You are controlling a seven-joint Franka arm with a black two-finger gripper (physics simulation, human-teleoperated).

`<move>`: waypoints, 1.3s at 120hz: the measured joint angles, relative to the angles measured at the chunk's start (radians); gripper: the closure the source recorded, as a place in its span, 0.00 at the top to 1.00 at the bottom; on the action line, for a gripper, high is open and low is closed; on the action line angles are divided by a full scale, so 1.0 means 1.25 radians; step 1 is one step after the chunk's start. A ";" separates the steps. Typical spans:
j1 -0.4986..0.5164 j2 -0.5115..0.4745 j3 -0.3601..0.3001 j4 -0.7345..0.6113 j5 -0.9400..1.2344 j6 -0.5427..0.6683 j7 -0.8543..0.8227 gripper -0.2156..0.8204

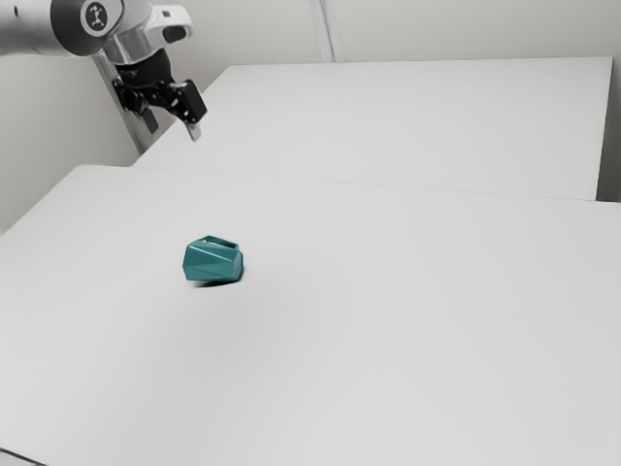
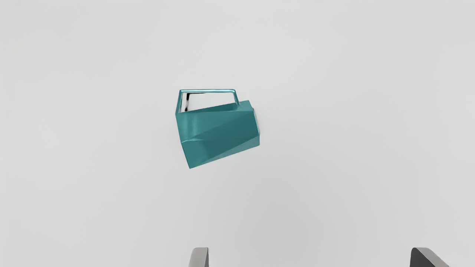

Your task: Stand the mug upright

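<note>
A teal mug (image 1: 213, 260) is lying on its side on a pale table (image 1: 388, 340), its long axis running roughly from nine to three o'clock in the exterior view and its handle (image 2: 207, 90) facing about twelve to one. One of its flat facets is probably bearing the weight, and that angular wall is likely keeping it from rolling; which end is the mouth, the pictures are not settling. Above the tabletop, a black gripper (image 1: 173, 126) is hanging empty at the end of the robot arm (image 1: 34, 27), its two fingers (image 2: 199, 257) standing wide apart with nothing between them, a stance that is presumably leaving room to close around the mug's body. The raised position is also giving the wrist camera a clear look at how the handle is pointing, which is mattering for any grasp meant to tip the mug onto its base. Seen from the exterior view, the mug is resting between five and six o'clock from the gripper, well apart from it and lower down. In the wrist view it is sitting out beyond the fingertips, off the middle of their gap and closer to one finger's line than the other's.
</note>
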 joint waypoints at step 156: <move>0.021 -0.063 0.301 -0.403 -0.440 0.241 0.292 0.77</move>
